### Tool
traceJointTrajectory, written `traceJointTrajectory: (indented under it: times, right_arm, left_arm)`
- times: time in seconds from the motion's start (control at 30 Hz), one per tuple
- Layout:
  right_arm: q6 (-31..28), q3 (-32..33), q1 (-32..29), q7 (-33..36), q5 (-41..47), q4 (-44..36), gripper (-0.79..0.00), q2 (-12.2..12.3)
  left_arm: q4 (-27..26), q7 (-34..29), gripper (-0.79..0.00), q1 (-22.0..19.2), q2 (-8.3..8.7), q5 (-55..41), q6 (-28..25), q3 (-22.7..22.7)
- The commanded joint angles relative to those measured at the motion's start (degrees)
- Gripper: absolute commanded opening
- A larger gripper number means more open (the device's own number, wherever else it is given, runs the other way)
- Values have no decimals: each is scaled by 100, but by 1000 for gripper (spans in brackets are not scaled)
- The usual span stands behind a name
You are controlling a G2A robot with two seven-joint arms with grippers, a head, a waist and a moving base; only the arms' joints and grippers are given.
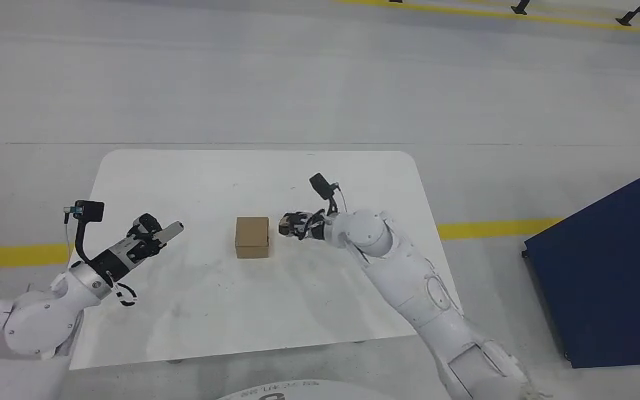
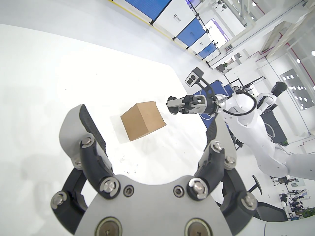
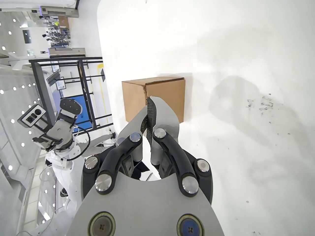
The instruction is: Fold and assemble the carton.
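Wide white table (image 1: pixel 200 320) fills the middle of the floor, rounded corners, a few dark scuff marks (image 3: pixel 263 104) on its surface. Off to the robot's right a dark blue panel (image 1: pixel 600 270) stands on the floor, well apart from the table, and a yellow floor stripe (image 1: pixel 490 229) runs between them.

Now the arms. The right arm (image 1: pixel 420 290) stretches in from the table's near right corner toward the centre. The left arm (image 1: pixel 70 300) sits low at the near left edge, angled inward.

And there is the carton (image 1: pixel 252 237): a brown cardboard cube, closed on every face that shows, standing flat near the middle of the table, between the two grippers. One corner seam (image 3: pixel 145 90) looks slightly ragged in the right wrist view.

The right gripper (image 1: pixel 288 225) hovers just beside the carton's right side, its jaws pressed together with nothing between them; the left wrist view shows a thin gap between its tip and the cardboard.

The left gripper (image 1: pixel 165 232) hangs well apart from the carton on the other side, jaws spread wide and empty, ribbed black pads (image 2: pixel 91 126) facing the box.
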Motion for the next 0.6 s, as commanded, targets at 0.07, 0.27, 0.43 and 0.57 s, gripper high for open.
traceJointTrajectory:
  times: [0.07, 0.27, 0.43, 0.57]
  right_arm:
    - [144, -509, 412, -123, -76, 333, -785, -143]
    - [28, -884, 769, -44, -90, 669, -785, -270]
    - [-575, -485, 627, 160, 222, 691, -785, -183]
    - [-1868, 271, 111, 218, 859, 324, -785, -29]
  left_arm:
    - [0, 0, 0, 0, 0, 0, 0, 0]
    - [0, 0, 0, 0, 0, 0, 0, 0]
    - [0, 0, 0, 0, 0, 0, 0, 0]
    - [0, 0, 0, 0, 0, 0, 0, 0]
